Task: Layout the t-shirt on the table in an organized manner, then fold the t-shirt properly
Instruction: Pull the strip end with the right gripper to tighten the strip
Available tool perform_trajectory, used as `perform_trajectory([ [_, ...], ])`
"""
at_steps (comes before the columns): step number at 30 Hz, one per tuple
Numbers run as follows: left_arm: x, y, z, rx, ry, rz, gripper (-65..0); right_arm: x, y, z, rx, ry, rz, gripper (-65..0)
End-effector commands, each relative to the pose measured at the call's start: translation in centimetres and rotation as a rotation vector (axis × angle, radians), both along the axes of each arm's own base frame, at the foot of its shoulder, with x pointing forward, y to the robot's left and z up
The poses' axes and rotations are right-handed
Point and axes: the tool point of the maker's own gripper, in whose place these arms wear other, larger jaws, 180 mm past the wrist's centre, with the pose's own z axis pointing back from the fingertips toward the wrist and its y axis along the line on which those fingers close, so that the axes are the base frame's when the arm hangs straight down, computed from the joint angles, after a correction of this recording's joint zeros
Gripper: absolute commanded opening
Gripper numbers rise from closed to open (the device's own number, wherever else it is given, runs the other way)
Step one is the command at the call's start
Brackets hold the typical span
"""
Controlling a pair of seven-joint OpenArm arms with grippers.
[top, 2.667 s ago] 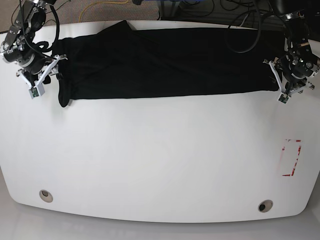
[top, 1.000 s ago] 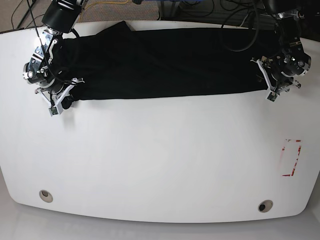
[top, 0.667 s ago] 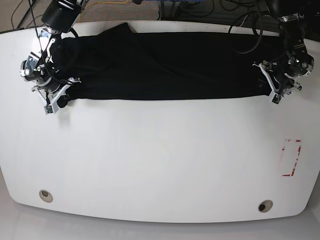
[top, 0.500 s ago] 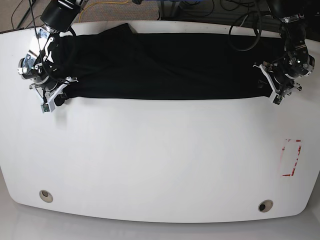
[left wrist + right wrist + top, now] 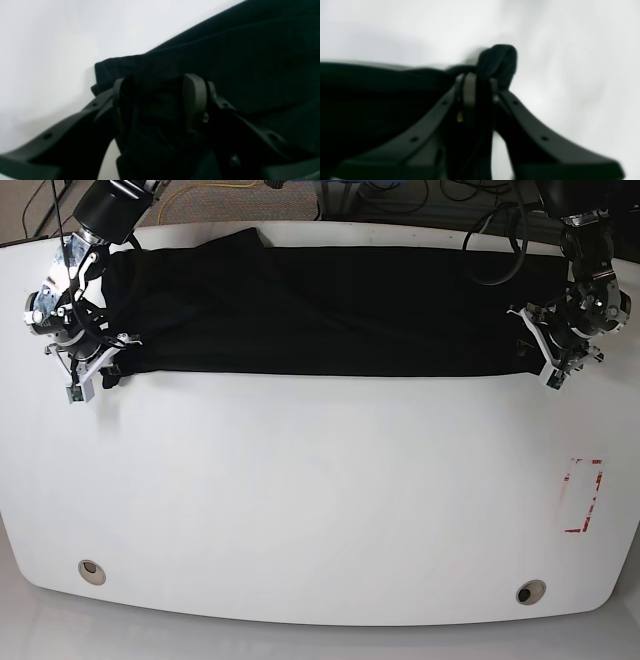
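The black t-shirt (image 5: pixel 320 310) is stretched as a long band along the far edge of the white desk (image 5: pixel 320 500), well apart from the red-outlined mark (image 5: pixel 582 496) near the desk's right side in the base view. Both ends of the band are met by an end effector. The left end effector (image 5: pixel 553 352) sits at the shirt end nearer the red mark; in the left wrist view its fingers (image 5: pixel 193 105) stand apart with a bunched fold of the shirt (image 5: pixel 225 62) between them, so cloth is gripped across a wide gap. The right end effector (image 5: pixel 92 372) sits at the shirt end farthest from the mark; in the right wrist view its jaws are nearly together, pinching a thin fold of fabric whose rolled tip (image 5: pixel 498 61) pokes out beyond them.

Compared with the base view of one second ago, the right end effector has moved outward, away from the mark, and the shirt's near edge is pulled straighter. The left end effector has shifted only slightly.
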Motion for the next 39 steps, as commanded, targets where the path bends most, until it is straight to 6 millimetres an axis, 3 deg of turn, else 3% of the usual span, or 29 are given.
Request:
perform_trajectory([
  [1, -2.5, 2.4, -1.5, 0.127, 0.138, 0.013, -36.2, 0.5, -1.5, 1.5, -0.043, -0.037, -0.013, -45.5],
  [6, -1.9, 2.3, -1.2, 0.127, 0.125, 0.010, -36.2, 0.7, -1.7, 2.4, -0.068, -0.056, -0.010, -35.4],
  [18, -1.3, 2.4, -0.8, 0.129, 0.112, 0.011, -36.2, 0.2, -3.7, 3.6, -0.081, -0.088, -0.076, -35.2],
  [23, -1.0, 2.4, -0.6, 0.128, 0.103, 0.014, -36.2, 0.1, -4.3, 5.6, -0.145, -0.106, -0.062, -35.2],
  [28, 0.3, 2.4, 0.2, 0.127, 0.070, 0.017, -36.2, -0.4, -4.0, 7.9, -0.219, -0.096, -0.041, -35.2],
  [35, 1.5, 2.3, 1.1, 0.129, 0.037, 0.015, -36.2, -0.9, -1.3, 11.0, -0.280, -0.112, -0.032, -35.2],
  [39, 2.3, 2.1, 2.4, 0.145, -0.003, 0.007, -36.2, -1.9, 0.6, 10.7, -0.258, -0.074, -0.034, -35.2],
])
